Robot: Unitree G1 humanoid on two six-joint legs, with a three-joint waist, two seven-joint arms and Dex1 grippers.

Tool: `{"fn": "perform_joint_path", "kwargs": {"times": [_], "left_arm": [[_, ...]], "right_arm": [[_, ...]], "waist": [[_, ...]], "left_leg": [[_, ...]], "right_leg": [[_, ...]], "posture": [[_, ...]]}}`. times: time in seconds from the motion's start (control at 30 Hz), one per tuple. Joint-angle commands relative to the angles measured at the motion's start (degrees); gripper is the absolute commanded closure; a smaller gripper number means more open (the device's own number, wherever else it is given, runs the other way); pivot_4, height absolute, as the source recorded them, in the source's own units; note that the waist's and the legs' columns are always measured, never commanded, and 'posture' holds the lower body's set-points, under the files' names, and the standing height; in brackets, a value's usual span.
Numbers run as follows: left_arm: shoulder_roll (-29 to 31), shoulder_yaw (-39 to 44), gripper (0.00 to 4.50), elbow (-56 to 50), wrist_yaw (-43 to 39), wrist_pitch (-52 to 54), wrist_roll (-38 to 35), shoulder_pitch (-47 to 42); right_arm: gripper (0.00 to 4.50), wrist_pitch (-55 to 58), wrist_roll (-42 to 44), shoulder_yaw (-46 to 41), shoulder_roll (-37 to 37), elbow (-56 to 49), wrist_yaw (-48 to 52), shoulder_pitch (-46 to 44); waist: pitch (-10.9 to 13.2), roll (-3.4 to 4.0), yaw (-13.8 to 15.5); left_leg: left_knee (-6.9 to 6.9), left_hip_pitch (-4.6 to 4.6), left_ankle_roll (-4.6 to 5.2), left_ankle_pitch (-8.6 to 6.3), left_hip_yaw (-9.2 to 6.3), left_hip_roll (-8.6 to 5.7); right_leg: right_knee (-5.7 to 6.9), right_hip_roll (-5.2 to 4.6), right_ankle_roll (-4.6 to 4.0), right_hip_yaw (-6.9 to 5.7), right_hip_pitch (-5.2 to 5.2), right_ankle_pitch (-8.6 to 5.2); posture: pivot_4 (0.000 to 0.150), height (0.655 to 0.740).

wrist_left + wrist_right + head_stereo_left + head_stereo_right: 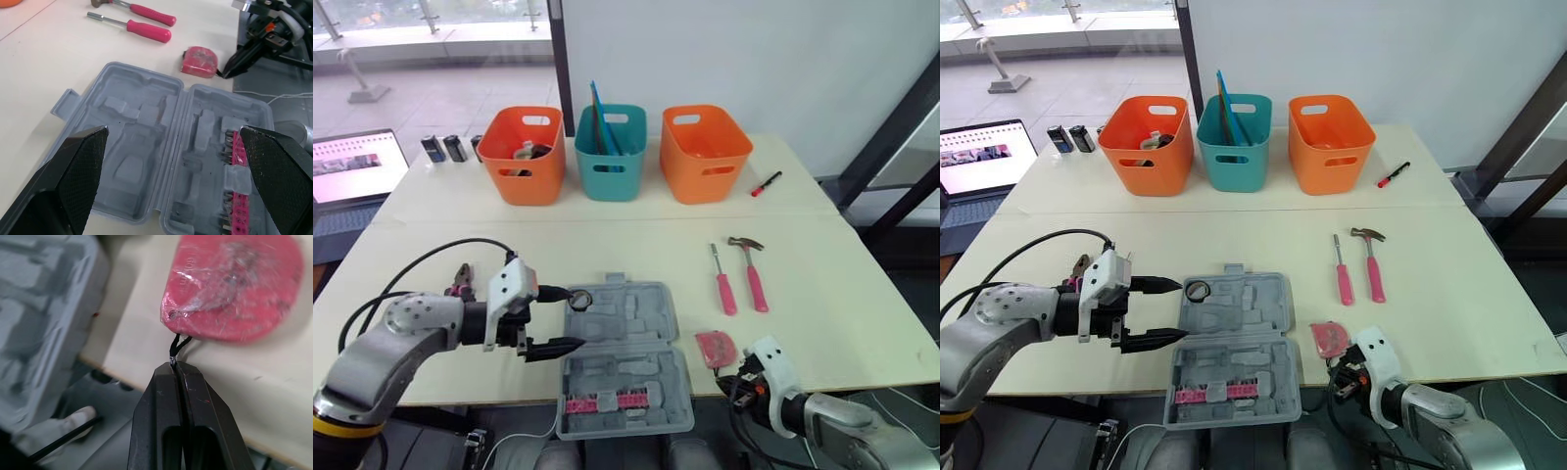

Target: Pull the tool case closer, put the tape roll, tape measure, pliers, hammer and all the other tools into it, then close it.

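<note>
Grey case (622,357) is laid open flat, moulded insides up. Tape roll (580,300) is seen at its far-left corner. Red tape measure (716,348) is set just right of it. Pliers (462,281) are left of it, partly hidden. Pink-handled hammer (752,272) and screwdriver (722,279) are laid side by side farther right.

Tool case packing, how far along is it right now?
Done: the open tool case sits near the front edge of the table, tape roll apparently at its corner. In hand: right gripper pinches the strap of the tape measure. Still to go: pliers, screwdriver, hammer, then closing.
</note>
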Motion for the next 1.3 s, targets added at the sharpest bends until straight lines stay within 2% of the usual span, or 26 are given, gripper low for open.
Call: {"fn": "perform_joint_path", "kwargs": {"times": [0.03,0.07,0.17,0.3,0.37,0.47,0.6,0.7,0.77,0.87,0.97,1.3], "left_arm": [[-0.02,0.49,0.0,-0.07,-0.67,-1.06,0.38,-0.64],[-0.11,0.5,0.0,-0.05,-0.72,-1.21,0.48,-0.46],[-0.45,0.31,0.0,-0.17,-1.04,-1.6,0.62,-0.26],[-0.83,0.17,0.0,0.5,-1.5,-2.47,1.27,-0.92],[-1.13,0.21,0.0,1.34,-1.4,-2.98,1.79,-1.05],[-0.92,-0.28,0.0,1.29,-2.49,-4.82,2.77,0.55],[-1.32,0.55,0.0,1.35,-2.48,-6.76,3.38,1.59],[-0.82,1.06,0.0,0.92,-2.94,-7.61,3.74,3.48],[-0.2,1.88,0.0,-0.07,-3.13,-7.59,3.49,5.11],[0.03,7.25,0.0,-4.51,-3.1,-6.72,-0.29,10.29],[-0.15,9.85,0.0,-6.95,-2.64,-8.74,0.55,13.77],[-0.55,11.63,0.0,-6.89,-3.3,-10.25,0.78,18.49]], "right_arm": [[3.9,0.45,3.26,-3.55,-1.08,0.23,1.81,-1.19],[3.6,0.88,4.53,-4.75,-1.54,0.35,2.64,-1.75],[2.1,1.48,7.28,-6.62,-5.96,0.39,7.28,-2.17],[0.06,0.84,10.46,-10.38,-17.85,3.65,18.6,-1.69],[0.06,-4.53,8.01,-8.49,-23.77,6.91,23.81,-5.08],[0.06,-18.58,1.8,-2.03,-27.82,12.81,30.32,-14.4],[0.06,-37.87,-7.5,8.7,-28.72,21.5,40.87,-26.16],[0.06,-53.22,-14.98,16.39,-26.26,31.3,46.7,-32.97],[0.06,-59.43,-17.68,19.77,-24.21,37.09,49.16,-36.12],[0.06,-66.58,-22.12,23.09,-21.0,45.96,48.53,-38.38],[0.06,-71.58,-23.43,23.1,-18.96,52.67,48.02,-40.14],[0.06,-79.25,-26.12,23.81,-14.21,64.11,48.18,-44.2]], "waist": [[0.0,0.0,0.02],[0.0,0.0,-0.01],[0.0,0.0,0.05],[0.0,0.0,0.27],[0.0,-0.05,0.27],[0.0,-0.05,-0.68],[0.04,0.0,-0.82],[0.05,0.01,-0.35],[0.05,0.02,-0.2],[0.09,-0.01,-0.33],[0.12,0.04,-0.25],[0.13,0.08,-0.2]], "left_leg": [[0.01,0.0,0.0,0.0,0.0,0.0],[0.02,0.0,0.0,0.0,0.0,0.0],[0.04,0.0,0.0,0.0,0.01,0.0],[0.04,-0.01,0.0,0.0,0.01,0.0],[0.07,-0.01,0.0,0.0,0.02,-0.01],[0.12,0.13,0.0,0.0,0.06,0.0],[-0.05,0.29,0.01,-0.01,0.04,0.02],[-0.05,0.25,0.04,-0.02,0.05,0.01],[-0.02,0.25,0.05,-0.03,0.06,0.01],[0.03,0.29,0.04,-0.03,0.05,0.0],[-0.01,0.56,0.05,-0.03,0.08,0.0],[-0.02,0.73,0.05,-0.03,0.07,0.01]], "right_leg": [[0.0,0.0,0.0,0.0,0.0,0.0],[0.0,0.0,0.0,0.0,0.01,0.0],[0.0,0.0,0.0,0.01,0.02,0.0],[-0.01,0.0,0.0,0.0,0.03,0.0],[-0.01,-0.01,0.0,0.02,0.05,0.0],[-0.02,-0.01,0.03,0.03,0.13,-0.01],[-0.01,0.0,0.06,-0.02,0.23,-0.03],[-0.04,0.0,0.14,-0.03,0.26,-0.07],[-0.08,-0.01,0.14,-0.01,0.3,-0.07],[-0.04,-0.01,0.12,-0.03,0.36,-0.06],[-0.05,-0.02,0.09,-0.01,0.57,-0.05],[-0.02,-0.02,0.09,-0.01,0.73,-0.05]], "posture": [[0.15,0.7344],[0.15,0.7344],[0.15,0.7344],[0.15,0.7344],[0.15,0.7344],[0.15,0.7344],[0.15,0.7344],[0.15,0.7344],[0.15,0.7344],[0.15,0.7344],[0.15,0.7344],[0.15,0.7344]]}}
